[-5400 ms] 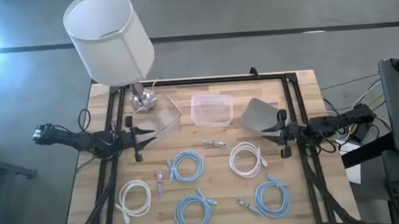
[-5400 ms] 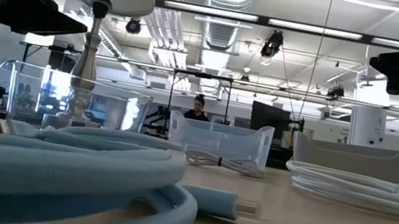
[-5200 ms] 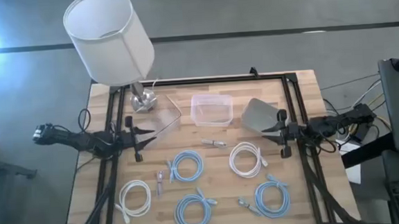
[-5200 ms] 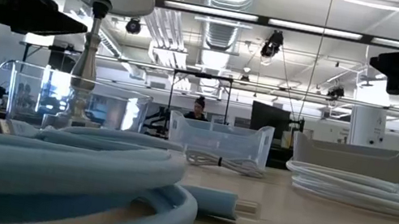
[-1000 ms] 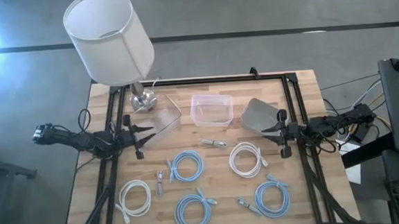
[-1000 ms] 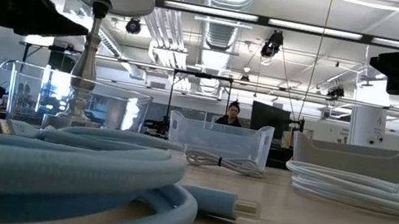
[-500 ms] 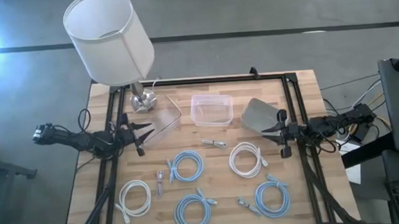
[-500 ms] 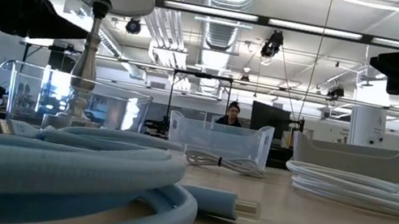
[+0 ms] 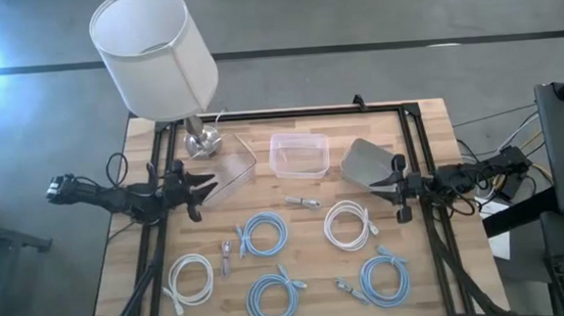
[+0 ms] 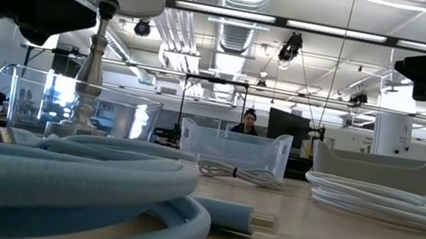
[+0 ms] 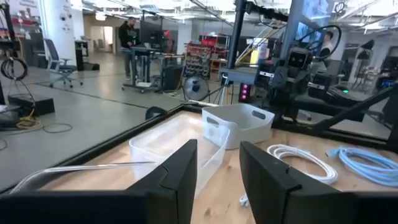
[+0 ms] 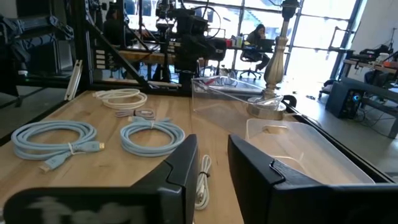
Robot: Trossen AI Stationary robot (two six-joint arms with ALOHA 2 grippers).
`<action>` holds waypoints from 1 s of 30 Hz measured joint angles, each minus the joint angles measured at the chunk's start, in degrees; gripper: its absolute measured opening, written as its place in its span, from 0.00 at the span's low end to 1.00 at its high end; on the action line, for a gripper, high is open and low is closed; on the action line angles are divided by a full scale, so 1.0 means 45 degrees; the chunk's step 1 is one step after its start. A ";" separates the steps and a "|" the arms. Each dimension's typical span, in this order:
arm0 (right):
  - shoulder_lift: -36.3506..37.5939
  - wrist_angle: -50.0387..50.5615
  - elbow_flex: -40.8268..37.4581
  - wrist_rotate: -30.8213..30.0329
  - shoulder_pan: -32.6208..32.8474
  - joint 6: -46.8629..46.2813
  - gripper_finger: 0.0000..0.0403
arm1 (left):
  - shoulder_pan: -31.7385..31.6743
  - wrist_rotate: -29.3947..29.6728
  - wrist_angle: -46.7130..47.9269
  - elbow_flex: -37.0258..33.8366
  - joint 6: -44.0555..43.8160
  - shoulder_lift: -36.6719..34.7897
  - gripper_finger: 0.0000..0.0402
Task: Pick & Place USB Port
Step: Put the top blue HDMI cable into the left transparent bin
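Both grippers, left (image 9: 205, 185) and right (image 9: 374, 181), are seen empty with fingers slightly parted; one cable (image 9: 264, 233) should be approached squarely from above.

connectors on the small loose cable (image 9: 302, 202) — too tiny to tell (usb or not).

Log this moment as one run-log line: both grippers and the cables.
left gripper: open, empty, left edge | right gripper: open, empty, right edge | coiled blue cable: on wooden table, untouched
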State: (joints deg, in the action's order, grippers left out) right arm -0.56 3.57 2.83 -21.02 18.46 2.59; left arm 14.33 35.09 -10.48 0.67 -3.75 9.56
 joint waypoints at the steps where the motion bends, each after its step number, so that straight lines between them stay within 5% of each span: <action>1: 0.0000 0.0000 0.0000 0.0000 0.0004 0.0000 0.20 | 0.0000 0.0000 0.0000 0.0000 -0.0058 0.0004 0.31; 9: 0.0000 0.0000 0.0000 0.0000 0.0005 0.0445 0.17 | 0.0001 -0.0386 -0.0008 0.0000 -0.0338 0.0007 0.31; 17: -0.0003 -0.0558 0.0000 0.0012 -0.0005 -0.3426 0.20 | 0.0005 -0.1350 -0.0753 0.0106 -0.0750 0.0135 0.31; 24: 0.0015 -0.2712 0.0063 -0.1693 -0.0005 -0.0943 0.20 | 0.0005 -0.1896 -0.0755 0.1346 -0.0202 0.1483 0.39; 30: 0.0000 -0.4481 0.0083 -0.1700 0.0000 0.1162 0.17 | 0.0005 -0.2636 -0.0709 0.2598 0.0112 0.3601 0.51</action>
State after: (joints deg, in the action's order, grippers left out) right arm -0.56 -16.59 3.20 -28.67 18.46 7.82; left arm 14.35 23.23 -13.67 12.36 -3.25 25.77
